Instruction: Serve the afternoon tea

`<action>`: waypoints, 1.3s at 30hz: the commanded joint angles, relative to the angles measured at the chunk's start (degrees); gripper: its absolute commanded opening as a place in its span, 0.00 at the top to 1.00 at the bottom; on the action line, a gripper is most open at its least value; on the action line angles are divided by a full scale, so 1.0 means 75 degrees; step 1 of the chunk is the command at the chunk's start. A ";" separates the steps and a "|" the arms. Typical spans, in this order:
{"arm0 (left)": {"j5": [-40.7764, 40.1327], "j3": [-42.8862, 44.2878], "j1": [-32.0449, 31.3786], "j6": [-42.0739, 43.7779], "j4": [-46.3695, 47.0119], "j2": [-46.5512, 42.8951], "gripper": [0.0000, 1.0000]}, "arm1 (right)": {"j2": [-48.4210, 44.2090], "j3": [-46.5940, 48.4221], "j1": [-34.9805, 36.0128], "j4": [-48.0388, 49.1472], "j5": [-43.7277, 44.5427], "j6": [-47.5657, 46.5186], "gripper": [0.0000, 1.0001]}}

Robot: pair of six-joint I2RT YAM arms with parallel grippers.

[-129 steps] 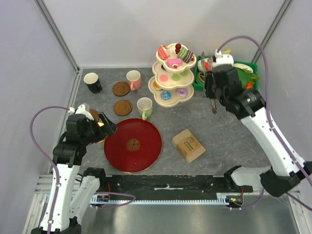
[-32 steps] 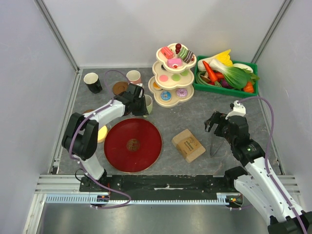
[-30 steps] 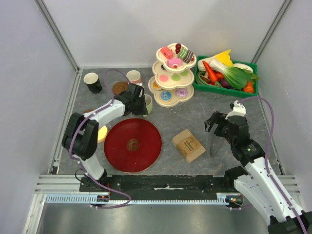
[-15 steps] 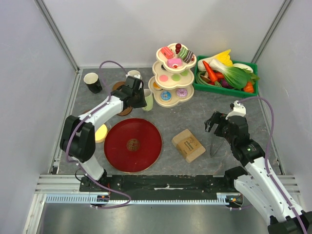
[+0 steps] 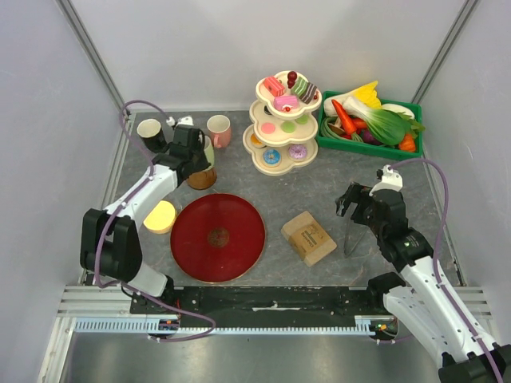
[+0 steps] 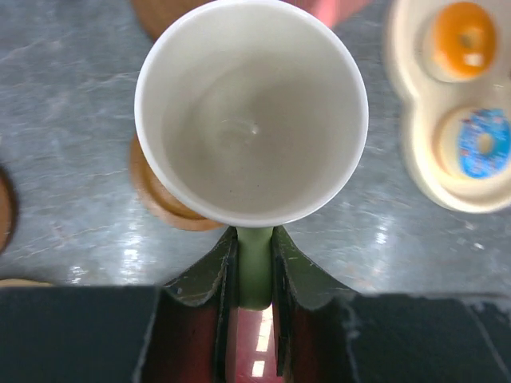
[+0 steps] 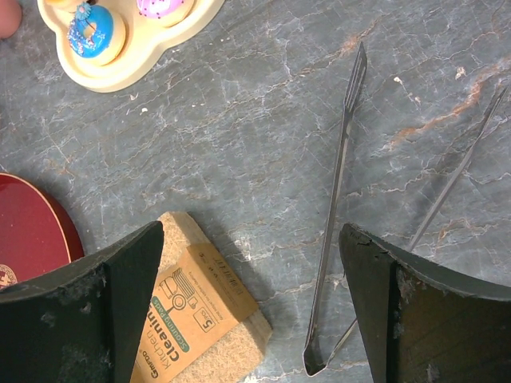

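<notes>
- So, the pale-green mug [image 6: 251, 120] has shifted. Half a second back it was just beside the tiered stand [image 5: 271, 170], and now it's toward the table's back-left corner, near the black mug [image 5: 150, 132] and pink mug [image 5: 219, 128].
- The left gripper [image 6: 254, 267] is pinched narrow on the mug's handle.
- A brown coaster [image 6: 160, 203] peeks out from under one side, so the mug's off-centre. It's still hovering.
- My guess is the mug-onto-coaster step is nearly done and the mug still needs lowering before letting go.
- The right gripper [image 5: 352, 201] isn't moving now. Its jaws are spread wide over the tongs [image 7: 335, 215] near the right edge, holding nothing.
</notes>
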 commanded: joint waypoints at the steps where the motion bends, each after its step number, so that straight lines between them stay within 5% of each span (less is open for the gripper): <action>1: -0.0169 -0.0346 0.0638 0.0399 0.1287 -0.0259 0.98 | 0.0022 0.0010 -0.0009 0.0116 0.0102 0.0032 0.02; 21: 0.0077 -0.1460 0.0815 0.0387 0.2437 0.0174 0.97 | -0.0001 -0.0025 -0.0009 0.0104 0.0255 0.0067 0.02; 39: 0.0101 -0.1941 0.0827 -0.0140 0.1465 -0.0738 0.16 | 0.0022 0.0045 -0.0009 -0.0001 0.0278 0.0067 0.02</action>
